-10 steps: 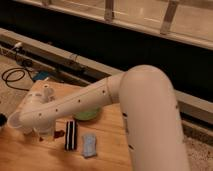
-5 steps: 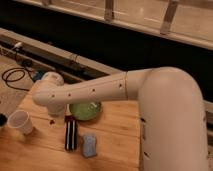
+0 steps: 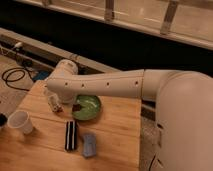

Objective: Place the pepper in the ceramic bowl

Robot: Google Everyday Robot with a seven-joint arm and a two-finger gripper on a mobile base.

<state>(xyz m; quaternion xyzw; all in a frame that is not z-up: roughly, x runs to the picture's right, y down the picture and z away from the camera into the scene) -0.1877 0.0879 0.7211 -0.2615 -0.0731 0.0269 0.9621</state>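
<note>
The green ceramic bowl (image 3: 89,107) sits mid-table, just under my long white arm. A small dark elongated shape (image 3: 77,106) at the bowl's left inner edge is part of my gripper. My gripper (image 3: 53,103) hangs just left of the bowl, well above the wooden table. It is shut, and nothing shows between its fingers.
A white cup (image 3: 21,122) stands at the table's left. A black-and-white striped block (image 3: 71,135) and a blue-grey pad (image 3: 89,144) lie in front of the bowl. Cables (image 3: 14,76) lie on the floor beyond the wooden table (image 3: 115,135). A dark ledge runs behind.
The arm has lifted and swung back from the table's front left towards the bowl. The cup, hidden behind the arm a second ago, is in full view.
</note>
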